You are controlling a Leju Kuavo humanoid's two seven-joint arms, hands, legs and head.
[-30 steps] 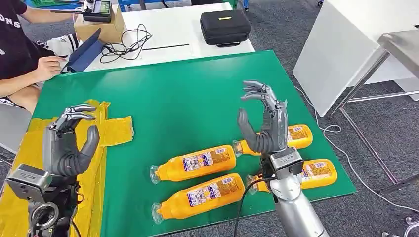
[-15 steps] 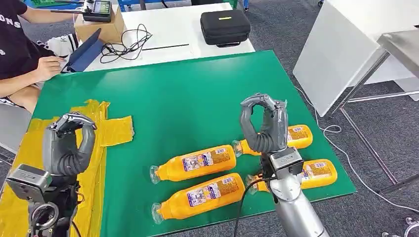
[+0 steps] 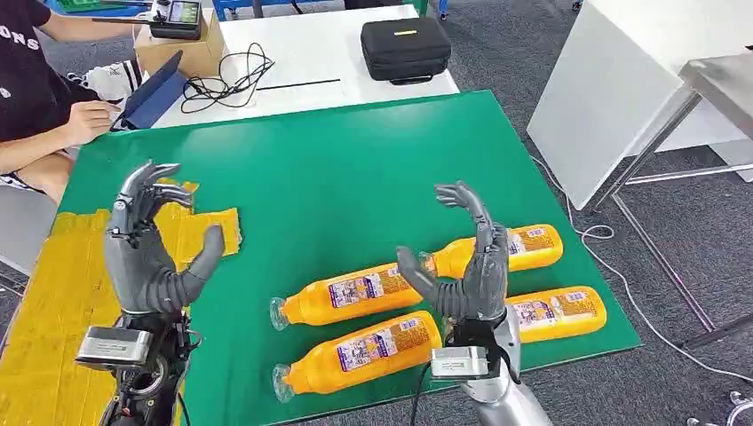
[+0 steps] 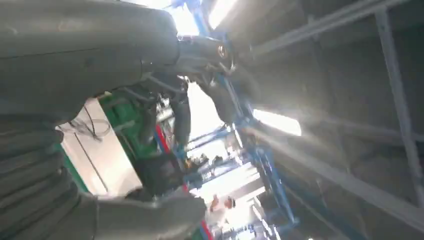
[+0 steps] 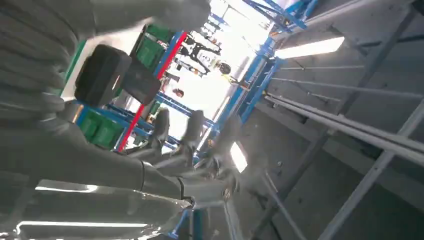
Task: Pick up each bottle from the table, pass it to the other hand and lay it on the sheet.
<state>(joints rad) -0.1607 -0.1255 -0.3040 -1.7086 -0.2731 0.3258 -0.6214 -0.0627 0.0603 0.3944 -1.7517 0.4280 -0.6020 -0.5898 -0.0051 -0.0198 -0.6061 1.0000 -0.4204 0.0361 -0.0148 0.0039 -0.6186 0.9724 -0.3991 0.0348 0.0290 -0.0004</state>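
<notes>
Several orange bottles lie on their sides on the green mat [image 3: 337,169]. Two are near the middle front [image 3: 351,293] [image 3: 360,352] and two lie to the right [image 3: 528,247] [image 3: 559,311]. A crumpled yellow sheet [image 3: 53,293] covers the table's left side. My left hand [image 3: 151,253] is raised over the sheet's right edge, fingers spread, holding nothing. My right hand [image 3: 466,266] is raised in front of the right-hand bottles, fingers apart and empty, hiding part of them. In the left wrist view the fingers [image 4: 182,115] point up toward the ceiling.
A person [image 3: 35,98] sits at the table's far left corner, a hand near a blue folder [image 3: 151,93]. Behind the mat are a black case [image 3: 404,49], cables [image 3: 222,75] and a cardboard box [image 3: 178,53]. A white panel [image 3: 604,98] and a metal table [image 3: 719,80] stand on the right.
Both hands curled shut half a second ago and have now spread open. The left hand has risen and shifted right. The right hand has shifted a little and turned toward the left.
</notes>
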